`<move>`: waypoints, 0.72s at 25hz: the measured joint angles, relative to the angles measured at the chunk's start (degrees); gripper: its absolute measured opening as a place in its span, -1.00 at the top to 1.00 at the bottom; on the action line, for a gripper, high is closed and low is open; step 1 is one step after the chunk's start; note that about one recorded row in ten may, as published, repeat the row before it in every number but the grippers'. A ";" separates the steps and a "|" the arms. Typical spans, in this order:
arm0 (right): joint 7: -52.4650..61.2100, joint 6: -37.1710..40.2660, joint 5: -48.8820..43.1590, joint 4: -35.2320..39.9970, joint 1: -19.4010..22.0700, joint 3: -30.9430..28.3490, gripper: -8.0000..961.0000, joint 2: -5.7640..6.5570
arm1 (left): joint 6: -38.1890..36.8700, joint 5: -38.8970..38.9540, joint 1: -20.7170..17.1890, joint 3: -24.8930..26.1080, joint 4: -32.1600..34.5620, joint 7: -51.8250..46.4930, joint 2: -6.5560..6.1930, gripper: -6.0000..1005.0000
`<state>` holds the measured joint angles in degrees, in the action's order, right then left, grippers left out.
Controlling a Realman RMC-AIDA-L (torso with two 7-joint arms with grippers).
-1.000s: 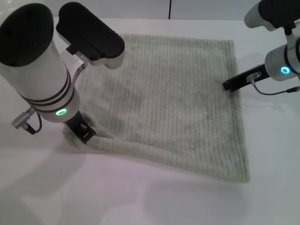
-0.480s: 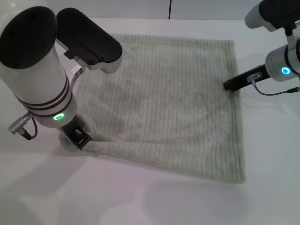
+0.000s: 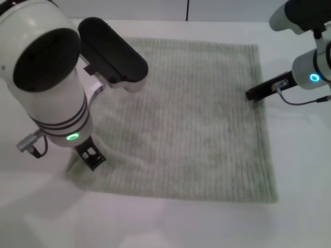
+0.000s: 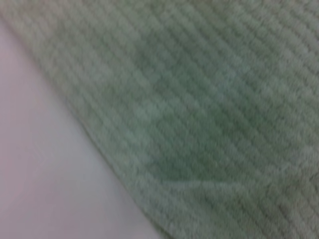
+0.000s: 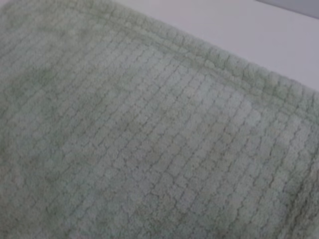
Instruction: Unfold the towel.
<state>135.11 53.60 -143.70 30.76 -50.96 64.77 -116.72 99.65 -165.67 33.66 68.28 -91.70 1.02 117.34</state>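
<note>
White table (image 3: 310,170) holds unlabelled towel (image 3: 191,124), left gripper (image 3: 92,157) at corner.

My left arm reaches steeply down, its left hand (image 3: 91,156) low at the near left with a green ring lit on the wrist. My right arm stretches in from the far right, right hand (image 3: 252,94) low, wrist ring glowing blue.

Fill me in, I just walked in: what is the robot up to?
It is spreading out a pale sage-green ribbed terry towel on the white table. The left gripper is at the towel's near left corner, the right gripper at its right edge. The towel lies almost flat, rumpled only beside the left gripper.
</note>
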 joint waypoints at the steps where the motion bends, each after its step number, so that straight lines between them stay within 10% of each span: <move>1: -0.01 0.02 0.00 0.00 -0.01 0.00 0.95 0.00 | -1.13 -0.01 0.36 -0.34 0.23 0.06 -0.04 0.43; 7: -0.02 0.20 0.00 1.03 0.07 0.01 0.95 -0.01 | -10.30 -0.09 2.58 0.35 3.47 0.72 -2.44 0.19; 13: 0.11 3.43 0.00 8.50 1.83 0.00 0.95 -0.34 | -40.89 -0.19 1.24 8.24 10.39 3.50 -5.86 -0.24; 18: 0.15 4.94 0.00 18.03 4.00 0.29 0.95 -0.89 | -82.68 0.18 -10.36 21.47 12.54 19.28 1.08 -0.53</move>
<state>135.26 58.54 -143.71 48.79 -46.96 65.06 -117.61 16.98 -165.49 23.30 89.75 -79.16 20.30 118.42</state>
